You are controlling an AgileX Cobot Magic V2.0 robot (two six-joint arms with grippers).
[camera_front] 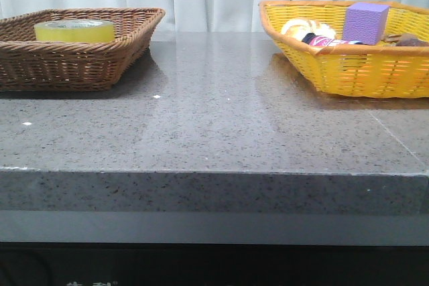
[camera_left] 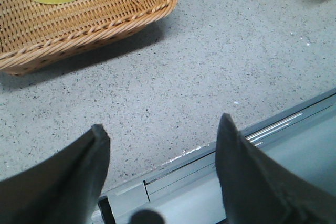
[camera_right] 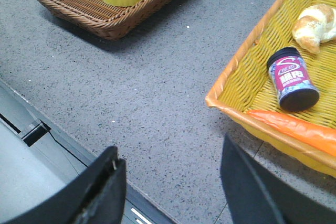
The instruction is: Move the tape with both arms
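1. The transfer looked done from where I stood. The tape [camera_front: 74,31] sat upright on its flat side in the brown wicker basket [camera_front: 80,65] at the left of the grey table [camera_front: 214,132], with no finger near it.
2. The yellow basket [camera_front: 348,72] stood well apart on the right side, holding a purple cube [camera_front: 365,21], a bread roll [camera_right: 315,24], a small dark jar [camera_right: 292,80] lying on its side and something orange [camera_right: 299,127] along its near rim. No tape lay in it.
3. By my judgement nothing was left to do but bring the arms to rest and close the grippers; the roll stays in the brown basket.
4. The left gripper [camera_left: 163,166] hung over the table's near edge, its dark fingers spread wide and empty, pointed toward the brown basket's corner.
5. The right gripper [camera_right: 173,182] hovered over the near edge too, just beside the yellow basket's corner, fingers parted with nothing between them.
6. Neither arm showed in the front view, so both seemed held back from the baskets.
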